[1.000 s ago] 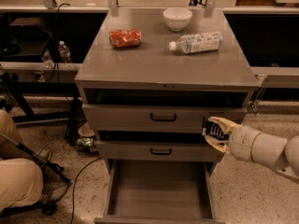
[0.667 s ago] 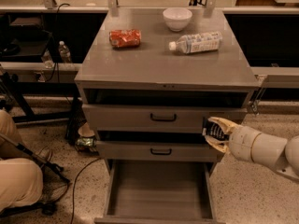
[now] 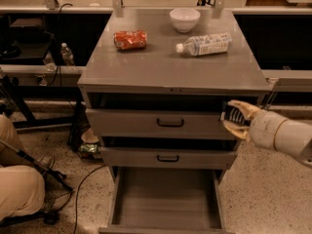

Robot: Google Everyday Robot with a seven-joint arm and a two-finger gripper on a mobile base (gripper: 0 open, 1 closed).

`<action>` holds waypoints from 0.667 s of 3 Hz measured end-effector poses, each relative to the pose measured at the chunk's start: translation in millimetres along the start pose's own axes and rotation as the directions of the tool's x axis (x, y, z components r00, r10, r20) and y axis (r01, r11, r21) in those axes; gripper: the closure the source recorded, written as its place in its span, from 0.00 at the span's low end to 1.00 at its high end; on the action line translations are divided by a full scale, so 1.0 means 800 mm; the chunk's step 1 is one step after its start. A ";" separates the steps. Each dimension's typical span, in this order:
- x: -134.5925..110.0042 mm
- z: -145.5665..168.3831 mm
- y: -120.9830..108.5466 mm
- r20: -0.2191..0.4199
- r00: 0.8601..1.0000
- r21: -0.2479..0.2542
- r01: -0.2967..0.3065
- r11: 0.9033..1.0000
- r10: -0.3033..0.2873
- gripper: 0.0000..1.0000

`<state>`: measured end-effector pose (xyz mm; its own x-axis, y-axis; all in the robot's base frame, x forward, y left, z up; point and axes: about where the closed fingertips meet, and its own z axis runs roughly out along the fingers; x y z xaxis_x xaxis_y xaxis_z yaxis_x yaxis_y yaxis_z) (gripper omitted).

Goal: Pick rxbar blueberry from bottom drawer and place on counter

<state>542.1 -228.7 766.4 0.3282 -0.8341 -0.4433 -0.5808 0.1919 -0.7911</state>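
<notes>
One gripper (image 3: 234,117), on cream arm (image 3: 282,135) reaching in from right, level w/ top drawer front (image 3: 170,122). Fingers (image 3: 242,106) clamped on rxbar blueberry (image 3: 229,114): dark wrapper, white print lines, pinched btwn upper and lower finger, turned toward drawer front.

Bottom drawer (image 3: 165,199) below and left of gripper, pulled out, plain grey inside, nothing visible in it. Pick part done, by the look; step in hand prob. the carry up to counter (image 3: 161,67).

Counter above and left of gripper, front edge just higher than fingertips, right front corner close overhead. All farther back and left of gripper on that top: crushed red can (image 3: 130,39), water bottle (image 3: 204,44) lying on side, white bowl (image 3: 184,19). Bare patch nearest gripper, btwn bottle and front edge.

Next move, as a judgement only: rise enough to clear front lip, then swing in left/fwd over bare patch, lower to contact, then release. Care needed re corner: risk of snagging bar on edge if moved inward before rising. Also best kept short of bottle, to avoid rolling it.
</notes>
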 end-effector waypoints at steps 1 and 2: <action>-0.008 -0.013 -0.045 -0.018 0.998 0.049 0.053 0.997 -0.052 1.00; -0.020 -0.007 -0.098 -0.010 0.992 0.079 0.124 0.989 -0.123 1.00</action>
<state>578.3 -233.7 838.2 0.3896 -0.8566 -0.3382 -0.4749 0.1278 -0.8707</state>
